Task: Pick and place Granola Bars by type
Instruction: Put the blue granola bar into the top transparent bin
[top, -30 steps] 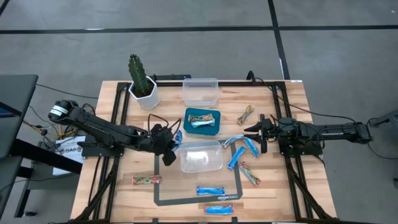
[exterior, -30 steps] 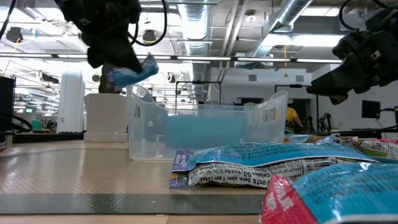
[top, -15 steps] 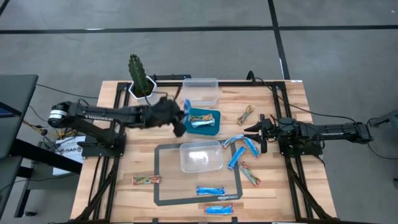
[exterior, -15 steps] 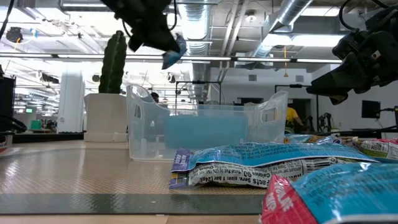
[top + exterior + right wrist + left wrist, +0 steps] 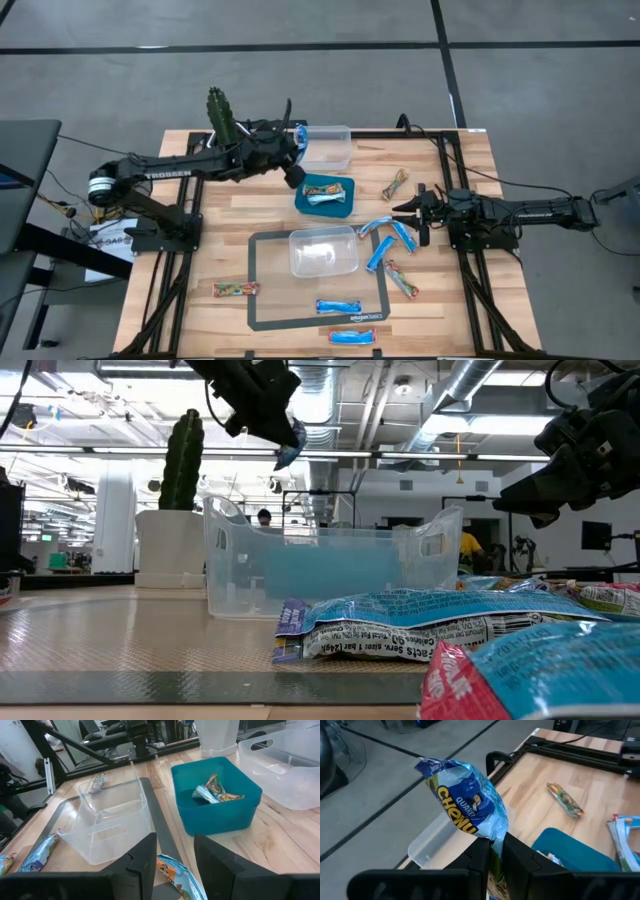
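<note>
Blue granola bar [image 5: 470,810] is pinched around its middle in the left tool [image 5: 291,172], hanging in the air just short of the rear clear bin [image 5: 324,146], with the teal bin [image 5: 326,194] beside and below the tool. Wrapper looks crinkly, light, floppy; an end pinch would let it swing, so I'd judge a mid-body grip across the flat faces steadier. Film is probably slick, contents crushable, so go easy on squeeze.

Other granola bars: blue ones [image 5: 386,242] on the tabletop [image 5: 475,170] just ahead of the right tool [image 5: 421,213], which waits with fingers spread and empty. A tan bar [image 5: 234,289] lies well apart from both tools. Front clear bin [image 5: 322,251] sits between them.
</note>
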You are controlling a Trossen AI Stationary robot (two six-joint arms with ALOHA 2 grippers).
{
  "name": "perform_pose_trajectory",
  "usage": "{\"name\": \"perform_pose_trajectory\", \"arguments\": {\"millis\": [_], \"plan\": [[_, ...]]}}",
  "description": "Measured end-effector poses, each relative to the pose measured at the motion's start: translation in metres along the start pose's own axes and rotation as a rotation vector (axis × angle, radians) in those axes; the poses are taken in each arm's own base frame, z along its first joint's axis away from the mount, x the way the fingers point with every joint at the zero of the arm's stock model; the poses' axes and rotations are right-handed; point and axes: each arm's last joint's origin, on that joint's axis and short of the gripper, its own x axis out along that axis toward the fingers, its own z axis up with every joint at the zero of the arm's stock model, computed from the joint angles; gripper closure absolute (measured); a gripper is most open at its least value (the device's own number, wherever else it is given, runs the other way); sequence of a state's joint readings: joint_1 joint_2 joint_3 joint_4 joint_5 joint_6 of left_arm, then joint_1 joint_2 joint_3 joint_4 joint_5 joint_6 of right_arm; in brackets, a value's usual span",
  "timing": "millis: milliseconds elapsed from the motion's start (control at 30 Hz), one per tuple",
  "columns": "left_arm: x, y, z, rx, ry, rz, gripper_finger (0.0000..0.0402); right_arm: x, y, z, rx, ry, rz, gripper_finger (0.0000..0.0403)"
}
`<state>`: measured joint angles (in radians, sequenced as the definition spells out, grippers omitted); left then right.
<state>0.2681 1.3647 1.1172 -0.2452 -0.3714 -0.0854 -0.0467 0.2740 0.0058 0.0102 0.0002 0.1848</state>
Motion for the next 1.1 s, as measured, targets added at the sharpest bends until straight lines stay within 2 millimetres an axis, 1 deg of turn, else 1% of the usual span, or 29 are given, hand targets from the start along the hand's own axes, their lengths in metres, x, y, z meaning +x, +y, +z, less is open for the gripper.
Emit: {"name": "perform_pose_trajectory", "arguments": {"millis": [100,167,267,300,433,467,633,733,933,1000,1100], "plan": [[0.005,0.004,0.003,0.001,-0.022,0.014,0.0366,0.0,0.0,0.0,0.0,-0.001,0.0,0.0278],[0.008,0.01,0.003,0.001,-0.019,0.023,0.0366,0.0,0.0,0.0,0.0,0.0,0.0,0.0278],[0.018,0.019,0.004,0.0,-0.022,0.031,0.0366,0.0,0.0,0.0,0.0,-0.001,0.0,0.0278],[0.023,0.023,0.004,0.008,0.003,0.038,0.0366,0.0,0.0,0.0,0.0,-0.001,0.0,0.0278],[0.042,0.035,0.02,0.044,0.057,0.054,0.0366,0.0,0.0,0.0,0.0,-0.001,0.0,0.0278],[0.048,0.037,0.026,0.058,0.068,0.052,0.0366,0.0,0.0,0.0,0.0,-0.001,0.0,0.0278],[0.082,0.046,0.042,0.153,0.209,0.037,0.0366,0.0,0.0,0.0,0.0,-0.001,0.0,0.0278],[0.1,0.05,0.048,0.191,0.298,0.013,0.0366,0.0,0.0,0.0,0.0,-0.001,0.0,0.0278],[0.14,0.057,0.044,0.28,0.43,-0.013,0.0366,0.0,0.0,0.0,0.0,-0.001,0.0,0.0278],[0.153,0.058,0.039,0.296,0.461,-0.016,0.0366,0.0,0.0,0.0,0.0,-0.001,0.0,0.0278],[0.17,0.06,0.027,0.297,0.522,-0.022,0.0366,0.0,0.0,0.0,0.0,-0.001,0.0,0.0278]]}}
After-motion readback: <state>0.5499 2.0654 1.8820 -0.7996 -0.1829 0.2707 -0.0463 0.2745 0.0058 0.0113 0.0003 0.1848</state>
